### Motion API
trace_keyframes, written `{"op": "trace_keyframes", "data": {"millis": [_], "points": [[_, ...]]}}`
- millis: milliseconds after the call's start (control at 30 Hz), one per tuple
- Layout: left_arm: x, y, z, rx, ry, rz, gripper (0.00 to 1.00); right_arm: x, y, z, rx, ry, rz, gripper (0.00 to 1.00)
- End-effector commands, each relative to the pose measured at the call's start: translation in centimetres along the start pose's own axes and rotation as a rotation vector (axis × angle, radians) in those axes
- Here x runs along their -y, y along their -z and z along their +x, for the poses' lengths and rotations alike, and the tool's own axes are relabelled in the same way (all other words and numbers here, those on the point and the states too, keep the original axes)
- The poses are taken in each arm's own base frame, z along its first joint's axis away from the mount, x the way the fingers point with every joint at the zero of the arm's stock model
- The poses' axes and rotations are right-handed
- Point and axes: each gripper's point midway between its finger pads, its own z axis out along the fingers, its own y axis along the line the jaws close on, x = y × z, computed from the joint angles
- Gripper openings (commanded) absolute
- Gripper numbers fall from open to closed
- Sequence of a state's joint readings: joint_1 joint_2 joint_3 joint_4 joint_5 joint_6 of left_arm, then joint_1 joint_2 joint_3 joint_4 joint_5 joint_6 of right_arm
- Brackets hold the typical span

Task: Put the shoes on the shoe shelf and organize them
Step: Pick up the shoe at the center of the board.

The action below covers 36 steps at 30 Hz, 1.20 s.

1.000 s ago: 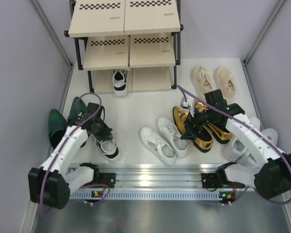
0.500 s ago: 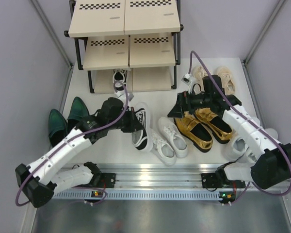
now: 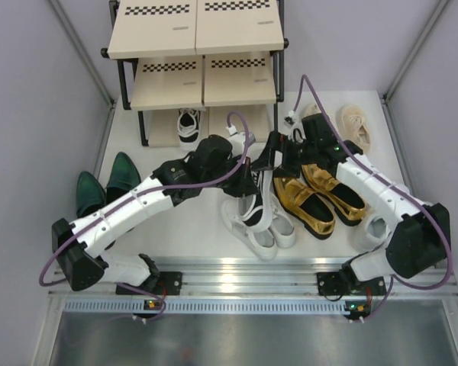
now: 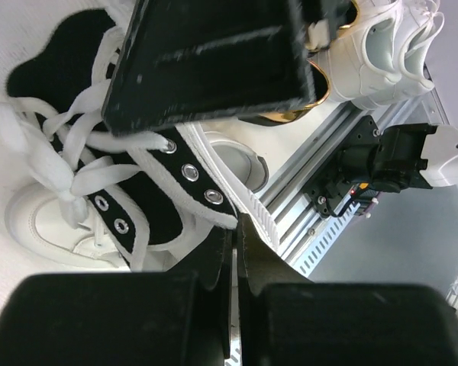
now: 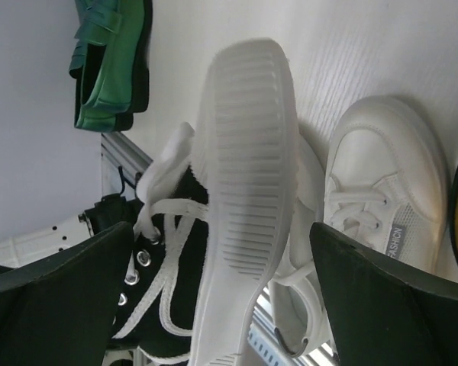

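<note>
Left gripper (image 4: pixel 235 238) pressed shut, pinching the canvas side of one black-and-white sneaker (image 3: pixel 252 204). Shoe hangs tilted above the white lace-ups (image 3: pixel 281 227), mid-width of the table (image 3: pixel 191 229), toward its near edge. Right gripper (image 5: pixel 221 225) spread wide, a finger either side of the sole, apparently not touching.

Risk: thin pinch on soft canvas, so the shoe may swing or slip onto the lace-ups or gold loafers (image 3: pixel 320 194).

Shoe shelf (image 3: pixel 160 30) at far edge: bottom tier holds the mate sneaker (image 3: pixel 188 126); no other shoe seen on it.
</note>
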<state>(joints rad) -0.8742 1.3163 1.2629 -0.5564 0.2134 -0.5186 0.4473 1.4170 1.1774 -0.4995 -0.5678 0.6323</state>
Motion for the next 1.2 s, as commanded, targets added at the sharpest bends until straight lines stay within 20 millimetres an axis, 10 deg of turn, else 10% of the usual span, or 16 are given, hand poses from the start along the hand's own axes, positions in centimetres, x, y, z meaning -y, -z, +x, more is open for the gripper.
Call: {"op": "trace_keyframes", "data": {"millis": [0,133,400,700,867,1167], "points": [[3.6,1.6,-4.7,0.160,-0.091,0.119,0.00,-1.2,-0.9,0.9,-0.017,-0.020,-0.034,0.99],[3.8,1.8,-4.7,0.168,-0.091,0.127,0.00,-2.3,-1.9,2.2,-0.072,-0.048,-0.090,0.86],[4.1,3.1,-5.0,0.245,-0.047,0.153,0.00,-4.5,-3.2,1.6,-0.092,-0.161,-0.213,0.00],[3.8,4.7,-4.1,0.324,0.008,0.188,0.00,-6.3,-2.0,-0.7,-0.020,-0.144,-0.342,0.00],[3.2,5.2,-4.2,0.353,0.053,0.161,0.50,-6.5,-1.2,-2.0,0.048,-0.141,-0.393,0.00],[0.6,8.5,-6.1,0.542,0.313,0.045,0.77,-4.9,0.9,-6.6,0.226,-0.222,-0.428,0.00]]}}
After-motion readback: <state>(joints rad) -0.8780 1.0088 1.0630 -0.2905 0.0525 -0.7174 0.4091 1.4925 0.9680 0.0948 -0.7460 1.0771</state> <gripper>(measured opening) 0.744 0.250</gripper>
